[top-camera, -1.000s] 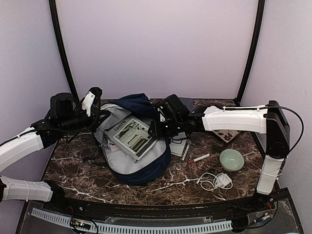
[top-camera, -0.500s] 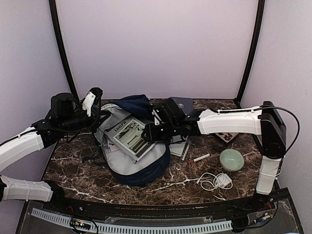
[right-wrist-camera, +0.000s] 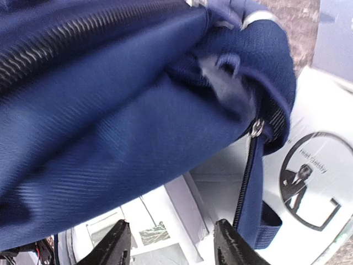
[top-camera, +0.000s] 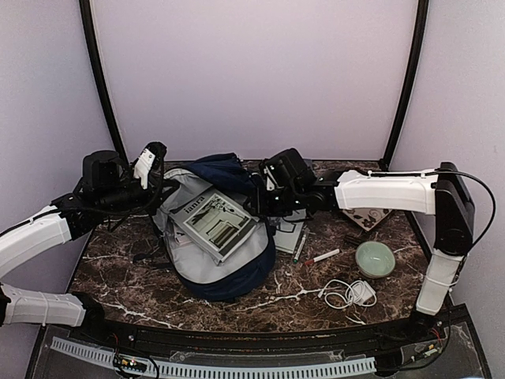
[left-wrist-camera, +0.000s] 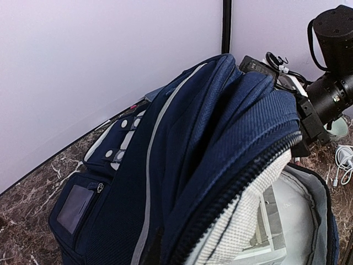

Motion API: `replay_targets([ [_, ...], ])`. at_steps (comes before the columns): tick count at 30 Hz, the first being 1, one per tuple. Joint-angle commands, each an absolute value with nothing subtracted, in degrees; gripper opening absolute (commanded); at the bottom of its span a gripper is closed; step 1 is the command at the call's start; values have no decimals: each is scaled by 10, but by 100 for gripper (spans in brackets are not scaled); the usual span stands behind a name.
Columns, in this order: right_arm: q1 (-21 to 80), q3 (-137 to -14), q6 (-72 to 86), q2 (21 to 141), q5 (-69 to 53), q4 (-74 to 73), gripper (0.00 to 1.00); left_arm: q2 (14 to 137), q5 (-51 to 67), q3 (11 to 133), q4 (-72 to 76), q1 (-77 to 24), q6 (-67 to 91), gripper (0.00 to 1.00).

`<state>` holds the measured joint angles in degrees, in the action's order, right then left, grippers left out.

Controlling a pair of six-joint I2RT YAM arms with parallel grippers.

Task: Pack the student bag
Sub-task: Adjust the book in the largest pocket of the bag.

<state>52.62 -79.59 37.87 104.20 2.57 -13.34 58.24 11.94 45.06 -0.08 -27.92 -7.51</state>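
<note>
Navy-blue student bag is lying open on the table, a book in its mouth. We are seeing the right end effector wide, empty, at the bag's top edge; the left end effector's state we cannot tell. We are advising sliding the book fully inside.

Dark marble counter w/ white veins carries the student bag lying open at centre-left, its navy edge toward the front. Right of the bag, just beside it: a white booklet, a dark pen and a red-tipped marker, w/ a pale green bowl further right. A coiled white cable w/ plug lies in front of the bowl, near the front edge; a grey flat slab sits at the back.
</note>
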Motion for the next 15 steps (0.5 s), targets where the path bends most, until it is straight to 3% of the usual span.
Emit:
replay_targets([
  [1,535,-792,391,1070,3,-115,49,575,120,475,44,-276,-74,0],
  [9,578,-810,396,1105,-73,-41,39,576,129,475,44,-277,-74,0],
  [15,593,-811,394,1102,-91,6,39,574,145,475,46,-277,-73,0],
])
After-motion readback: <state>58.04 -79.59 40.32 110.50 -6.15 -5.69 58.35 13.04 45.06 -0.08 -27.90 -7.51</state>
